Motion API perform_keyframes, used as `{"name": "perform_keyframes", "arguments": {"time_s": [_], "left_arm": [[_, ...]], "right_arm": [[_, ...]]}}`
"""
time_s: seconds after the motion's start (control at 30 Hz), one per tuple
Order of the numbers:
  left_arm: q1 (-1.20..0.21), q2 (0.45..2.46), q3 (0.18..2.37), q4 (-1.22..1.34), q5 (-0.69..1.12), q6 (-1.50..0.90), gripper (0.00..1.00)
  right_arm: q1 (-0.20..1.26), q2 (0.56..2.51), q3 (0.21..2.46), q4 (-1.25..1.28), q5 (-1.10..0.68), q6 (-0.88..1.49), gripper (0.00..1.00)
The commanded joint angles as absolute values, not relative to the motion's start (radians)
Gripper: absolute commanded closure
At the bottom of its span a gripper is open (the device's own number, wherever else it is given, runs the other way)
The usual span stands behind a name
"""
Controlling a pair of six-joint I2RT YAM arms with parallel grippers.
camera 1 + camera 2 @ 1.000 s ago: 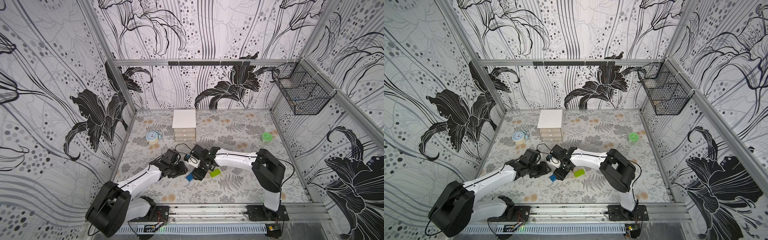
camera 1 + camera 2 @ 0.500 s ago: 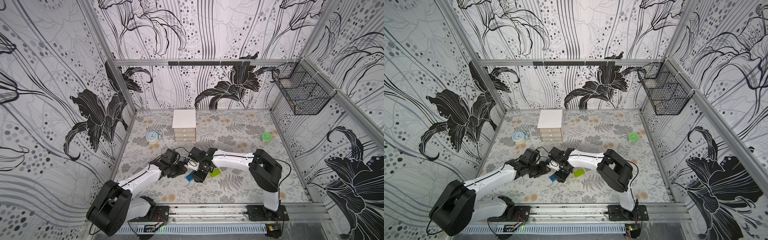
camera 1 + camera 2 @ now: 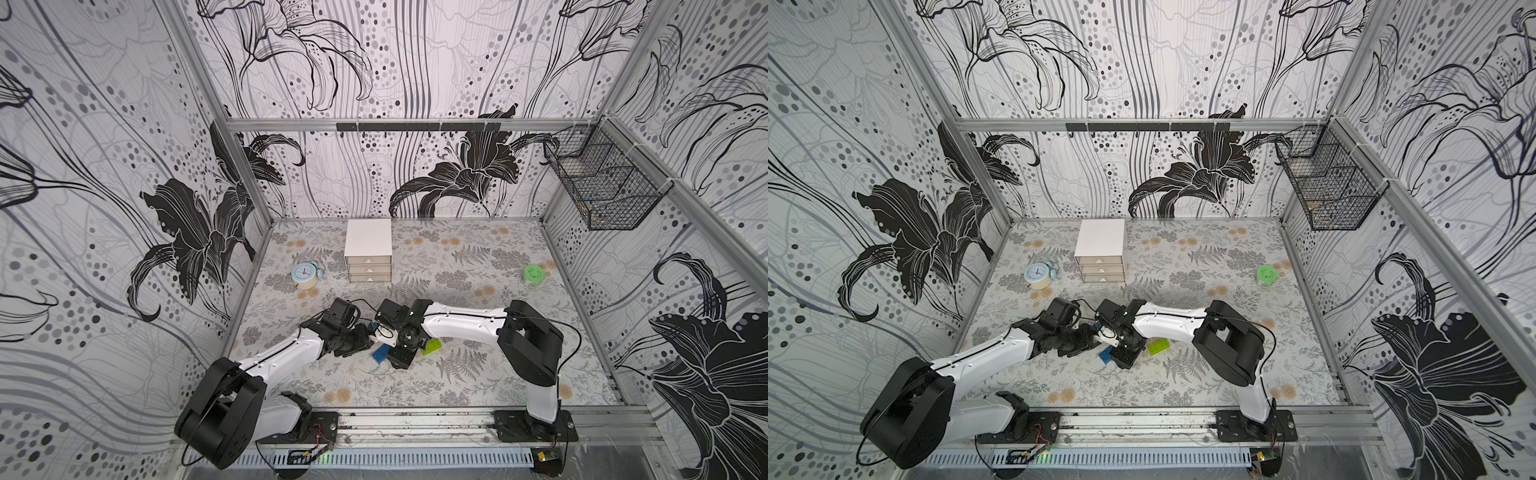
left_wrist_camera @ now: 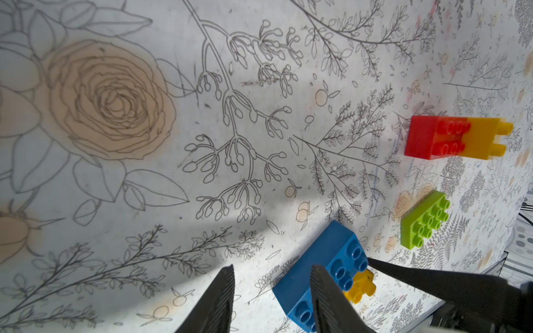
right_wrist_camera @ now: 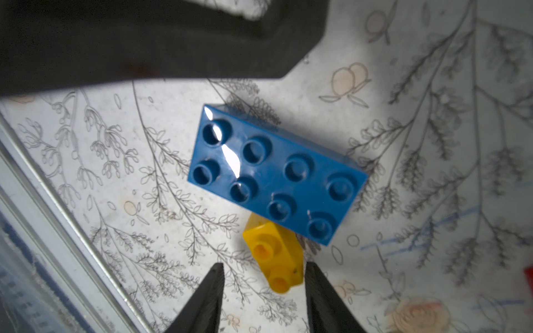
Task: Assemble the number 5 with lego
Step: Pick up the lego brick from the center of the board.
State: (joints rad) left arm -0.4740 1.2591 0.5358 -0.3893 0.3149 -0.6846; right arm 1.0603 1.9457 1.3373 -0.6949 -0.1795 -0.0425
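Left gripper [image 4: 271,268] spread, nothing in its gap; blue brick [image 4: 326,248] just outside one jaw; right gripper [image 5: 264,265] spread astride small yellow brick [image 5: 274,256], not clamped on it.

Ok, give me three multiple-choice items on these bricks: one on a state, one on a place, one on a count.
1. The red brick is: A) lying alone; B) joined to a yellow brick; C) broken in two.
2. The loose yellow brick lies: A) beside the blue brick; B) on top of the blue brick; C) on the red brick.
3. Studs on top of the blue brick: A) four; B) six; C) eight.

1 B: the left wrist view shows yellow pressed onto its studs.
2 A: the right wrist view shows them side by side on the table.
3 C: two rows of four show.
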Motion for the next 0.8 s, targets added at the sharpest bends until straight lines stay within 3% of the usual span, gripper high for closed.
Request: {"name": "perform_keyframes", "arguments": {"time_s": [0.0,0.3,0.77], "left_arm": [[-0.472,1.259,0.534,-0.333,0.324,-0.677,0.53],[-0.471,1.256,0.535,-0.333,0.321,-0.681,0.53],[-0.471,1.261,0.535,-0.331,0.325,-0.677,0.53]], "right_arm": [[1.086,1.950,1.362,-0.692,-0.150,-0.059,0.49],[1.089,1.985,1.400,-0.686,-0.142,-0.059,0.54],[1.107,2.011,1.428,-0.702,-0.148,-0.053,0.79]]}}
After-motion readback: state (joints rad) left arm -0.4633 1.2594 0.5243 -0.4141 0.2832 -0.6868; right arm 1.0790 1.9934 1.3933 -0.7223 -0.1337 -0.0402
